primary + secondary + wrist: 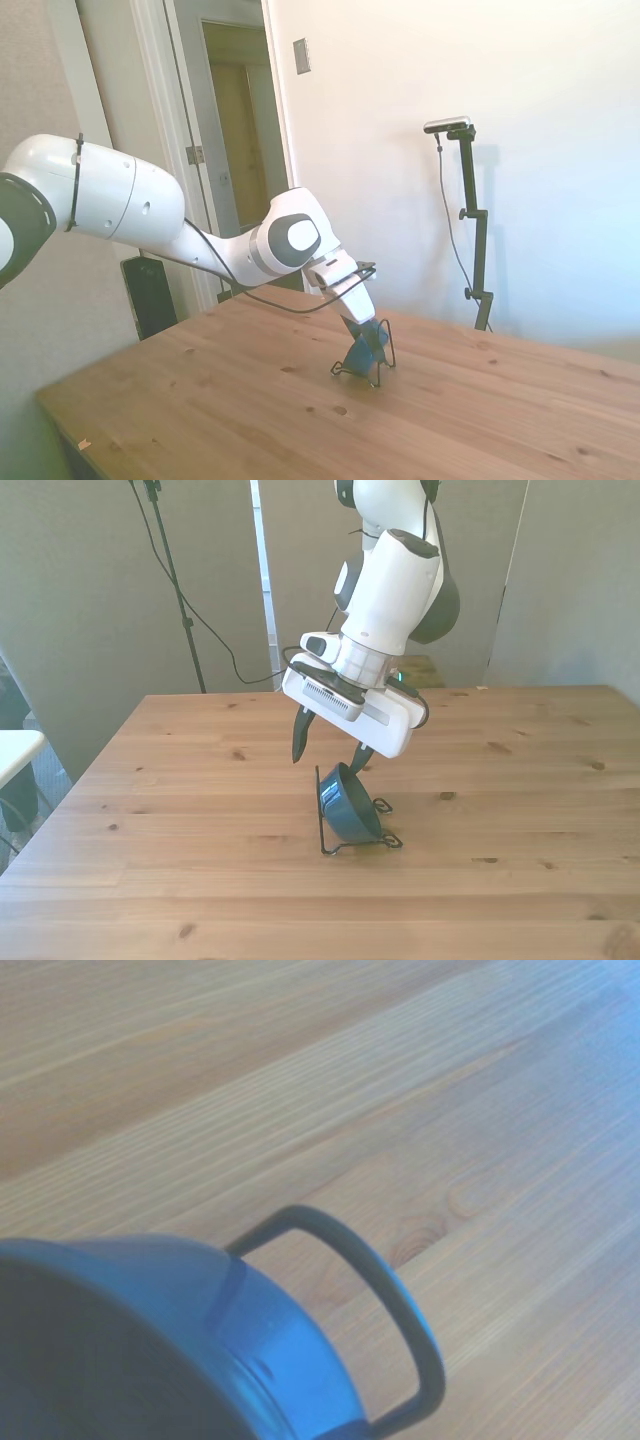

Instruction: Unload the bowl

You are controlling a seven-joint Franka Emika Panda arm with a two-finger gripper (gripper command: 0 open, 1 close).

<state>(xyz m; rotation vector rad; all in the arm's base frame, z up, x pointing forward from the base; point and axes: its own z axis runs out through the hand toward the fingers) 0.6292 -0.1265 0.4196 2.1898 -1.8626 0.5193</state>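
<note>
Bowl (349, 802) dark teal-blue, propped on edge in thin wire stand (352, 844) mid tabletop (200, 880), opening facing the front view's right. Claw (332, 748) tilted down just above it, fingers spread, one near the rim's upper edge, other off to the side. White arm (395, 580) slopes down from behind.

The counter (200, 810) is showing pale knotty wood with a smooth matt finish. The bowl (348, 802) is gleaming like glazed blue ceramic (a faint sheen), resting against thin dark wire stand (325, 825). The gripper (330, 748) is wearing glossy white plastic.
</note>
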